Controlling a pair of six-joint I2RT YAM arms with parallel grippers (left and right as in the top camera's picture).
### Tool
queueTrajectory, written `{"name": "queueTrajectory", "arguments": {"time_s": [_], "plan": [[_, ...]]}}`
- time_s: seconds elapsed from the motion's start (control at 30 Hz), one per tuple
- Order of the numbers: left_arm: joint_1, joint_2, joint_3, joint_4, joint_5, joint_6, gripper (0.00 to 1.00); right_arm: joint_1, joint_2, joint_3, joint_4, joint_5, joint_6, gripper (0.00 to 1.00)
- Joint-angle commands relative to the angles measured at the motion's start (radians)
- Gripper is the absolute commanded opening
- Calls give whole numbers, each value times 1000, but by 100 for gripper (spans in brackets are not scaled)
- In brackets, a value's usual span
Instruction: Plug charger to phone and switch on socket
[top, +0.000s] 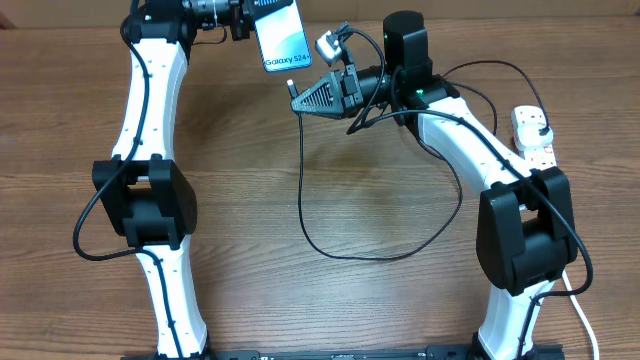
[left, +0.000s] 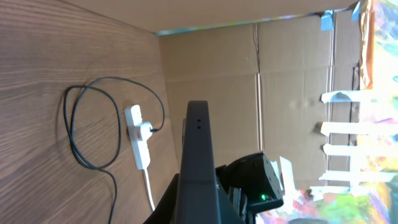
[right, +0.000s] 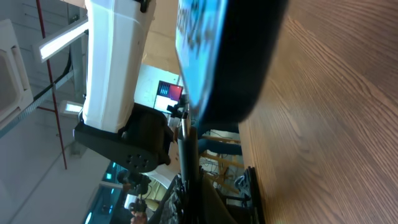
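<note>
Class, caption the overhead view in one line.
Left tool grips the phone; right tool holds the charger tip near its edge.

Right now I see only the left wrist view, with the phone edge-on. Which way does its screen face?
Observer: Up at the overhead camera; the left gripper holds the phone.
Operator: Does the right gripper have the charger?
Observer: Yes, the right gripper is shut on the charger near its tip.
Operator: Plugged in?
Observer: No; overhead shows a gap between tip and phone.
</note>
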Motion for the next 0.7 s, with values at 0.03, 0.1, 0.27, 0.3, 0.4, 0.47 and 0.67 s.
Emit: {"name": "queueTrajectory", "arguments": {"time_s": [0.03, 0.1, 0.27, 0.3, 0.4, 0.47, 0.67], "plan": [[0, -1, 6, 8, 66, -28, 4, 4, 6, 21, 41, 6, 11, 4], [0, -1, 6, 8, 67, -28, 4, 3, 6, 21, 52, 16, 32, 4], [0, -1, 6, 8, 68, -28, 4, 2, 6, 21, 52, 59, 61, 4], [0, -1, 6, 8, 67, -28, 4, 2, 6, 21, 53, 61, 61, 4], [0, -1, 6, 13, 67, -28, 4, 3, 6, 21, 53, 66, 64, 4], [0, -1, 6, 23, 65, -28, 4, 3, 6, 21, 53, 70, 64, 4], [0, -1, 6, 60, 63, -28, 4, 3, 6, 21, 78, 70, 64, 4]]}}
